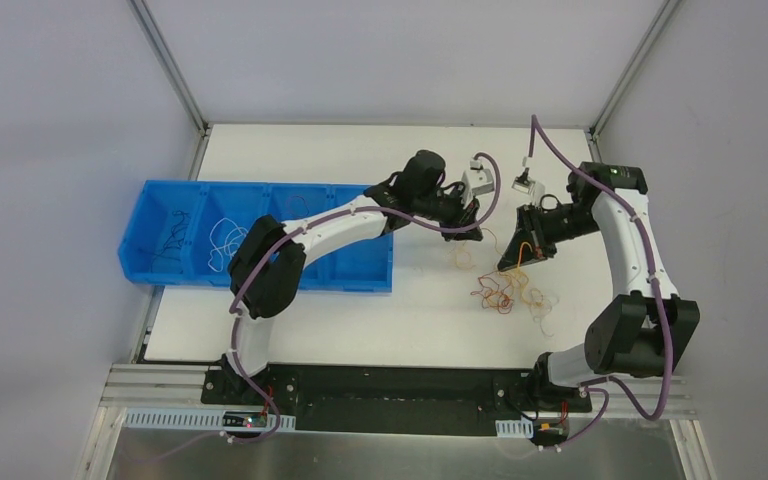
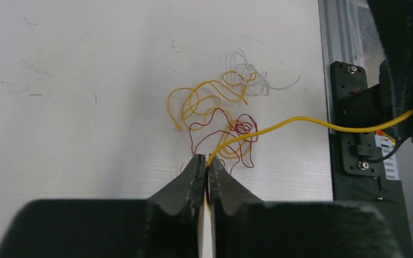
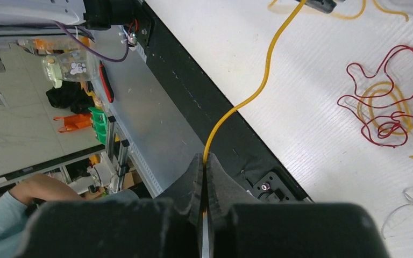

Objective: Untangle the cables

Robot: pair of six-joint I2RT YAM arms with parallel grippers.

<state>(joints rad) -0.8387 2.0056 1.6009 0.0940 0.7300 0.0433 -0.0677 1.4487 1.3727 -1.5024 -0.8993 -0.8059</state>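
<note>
the left hand [image 2: 207, 162] was pinched shut on a yellow cable [image 2: 301, 121], and the strand came out right at the meeting fingertips. from that grip the yellow cable rose clear of the bench [image 2: 86, 80] and ran in a shallow arc to the right. the right hand [image 3: 205, 159] was also closed to a narrow slit and held the other stretch of the same yellow cable at its tips. from there the line climbed away over the black base rail [image 3: 231, 134] and the white bench top.

just beyond the left hand's fingertips the loose cables [image 2: 220, 115] lay tangled on the bench. a red cable [image 2: 242, 129] curled over and through orange-yellow loops [image 2: 204, 99]. a pale white cable [image 2: 253, 75] sat bunched at the far side of the heap, touching those loops.

from above, both hands hovered close together near the middle of the bench, with the heap just in front of them, nearer the arm bases. well apart to the left stood a blue bin [image 1: 190, 276] with several compartments. the left arm reached across its right end. a thin dark strand [image 1: 168, 245] lay in its leftmost compartment and a white strand [image 1: 222, 237] in the next.
</note>
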